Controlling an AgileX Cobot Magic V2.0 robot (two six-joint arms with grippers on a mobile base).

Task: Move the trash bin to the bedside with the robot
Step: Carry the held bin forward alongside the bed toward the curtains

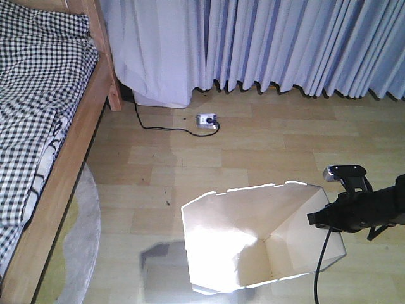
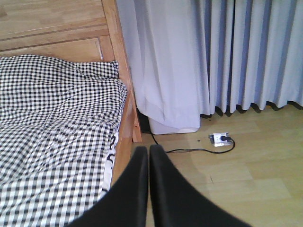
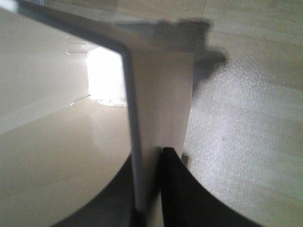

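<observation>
The white trash bin [image 1: 253, 240] is held above the wooden floor at the lower middle, its cream inside lit by the sun. My right gripper [image 1: 318, 218] comes in from the right and is shut on the bin's right rim. In the right wrist view the jaws [image 3: 149, 158] pinch the bin's wall [image 3: 161, 94], one finger inside and one outside. The bed with checked bedding [image 1: 38, 95] and its light wooden frame [image 1: 69, 158] lies along the left, about a bin's width from the bin. My left gripper [image 2: 148, 149] is shut and empty, held above the floor beside the bed [image 2: 57, 118].
Pale curtains [image 1: 285, 44] hang across the back. A white power strip [image 1: 207, 120] with a black cable lies on the floor near them. A white box [image 1: 161, 98] sits under the curtain by the bedpost. A round grey rug [image 1: 85, 234] lies beside the bed frame.
</observation>
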